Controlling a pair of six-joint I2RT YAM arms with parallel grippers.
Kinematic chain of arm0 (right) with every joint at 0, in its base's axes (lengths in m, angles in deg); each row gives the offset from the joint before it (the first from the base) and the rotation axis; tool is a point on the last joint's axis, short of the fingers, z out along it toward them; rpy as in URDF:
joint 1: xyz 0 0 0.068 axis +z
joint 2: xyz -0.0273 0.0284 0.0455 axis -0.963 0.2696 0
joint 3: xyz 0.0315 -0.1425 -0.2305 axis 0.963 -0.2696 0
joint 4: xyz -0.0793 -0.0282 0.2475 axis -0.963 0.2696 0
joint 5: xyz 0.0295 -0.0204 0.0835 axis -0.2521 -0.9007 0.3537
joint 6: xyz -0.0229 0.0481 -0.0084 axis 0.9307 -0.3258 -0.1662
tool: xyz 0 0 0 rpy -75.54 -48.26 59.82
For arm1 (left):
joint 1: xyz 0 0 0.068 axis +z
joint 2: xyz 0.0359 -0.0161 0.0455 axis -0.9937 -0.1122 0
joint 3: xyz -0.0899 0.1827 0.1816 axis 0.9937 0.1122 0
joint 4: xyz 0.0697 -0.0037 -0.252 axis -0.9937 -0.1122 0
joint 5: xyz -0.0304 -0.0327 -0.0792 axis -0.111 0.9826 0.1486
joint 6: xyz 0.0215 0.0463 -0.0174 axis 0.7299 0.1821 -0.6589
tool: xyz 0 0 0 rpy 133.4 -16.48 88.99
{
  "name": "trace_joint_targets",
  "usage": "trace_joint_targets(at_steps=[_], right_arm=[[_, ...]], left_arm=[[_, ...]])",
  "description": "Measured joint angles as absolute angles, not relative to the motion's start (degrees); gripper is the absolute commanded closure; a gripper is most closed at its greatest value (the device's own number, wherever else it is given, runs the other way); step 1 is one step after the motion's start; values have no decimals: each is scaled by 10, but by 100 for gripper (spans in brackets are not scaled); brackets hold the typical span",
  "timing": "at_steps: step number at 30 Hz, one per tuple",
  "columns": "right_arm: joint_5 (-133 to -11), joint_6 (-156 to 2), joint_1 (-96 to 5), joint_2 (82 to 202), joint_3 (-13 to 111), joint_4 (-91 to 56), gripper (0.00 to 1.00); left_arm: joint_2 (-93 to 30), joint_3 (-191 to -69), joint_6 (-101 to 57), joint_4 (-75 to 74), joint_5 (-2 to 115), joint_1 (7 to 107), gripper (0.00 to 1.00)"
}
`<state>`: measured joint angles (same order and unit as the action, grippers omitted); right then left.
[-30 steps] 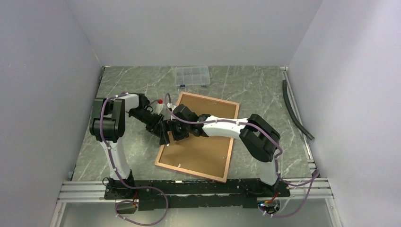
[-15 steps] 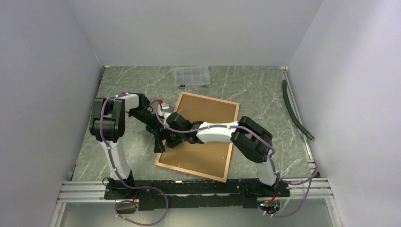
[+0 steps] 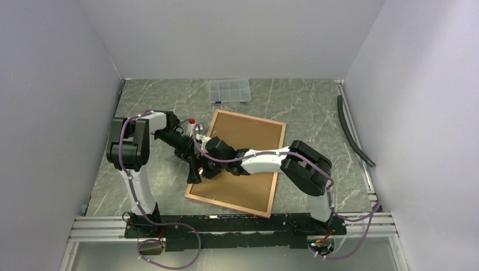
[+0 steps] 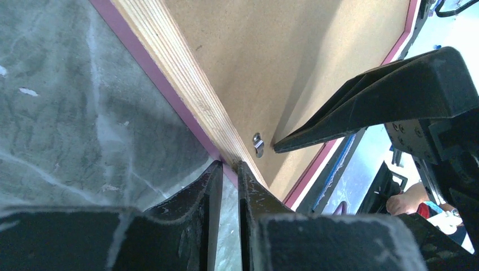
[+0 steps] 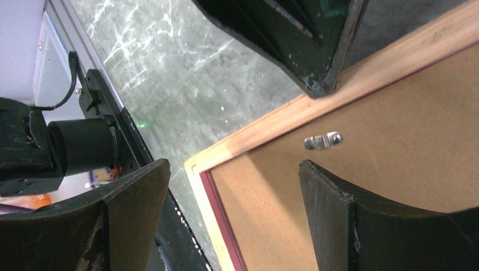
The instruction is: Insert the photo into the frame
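Note:
The frame [image 3: 229, 205] lies face down on the table, wood-brown back up, with a brown backing board [image 3: 248, 132] set in it. The photo is hidden. My left gripper [image 4: 230, 165] sits at the frame's left edge [image 4: 181, 79], its jaws nearly together with the pink rim pinched between the tips. In the top view the left gripper [image 3: 194, 169] is beside the right gripper [image 3: 206, 169]. My right gripper [image 5: 231, 169] hangs open over the frame's near left part. One finger [image 5: 339, 220] is above the board by a small metal clip [image 5: 323, 140], the other beyond the rim.
A clear plastic compartment box [image 3: 229, 91] stands at the back of the table. A black hose [image 3: 353, 132] lies along the right wall. An aluminium rail [image 3: 226, 226] with the arm bases runs along the near edge.
My right gripper has slid a little nearer along the frame's left edge. The left jaws have narrowed onto the rim. The frame has not visibly shifted.

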<state>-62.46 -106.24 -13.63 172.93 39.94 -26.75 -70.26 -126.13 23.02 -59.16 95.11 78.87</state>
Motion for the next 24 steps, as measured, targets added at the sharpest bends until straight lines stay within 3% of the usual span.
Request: trace_joint_targets(at_steps=[24], right_arm=[[-612,-1069,-155,1738,402,-281,11]], left_arm=[[-697,-1261,224,-592,946,788,85]])
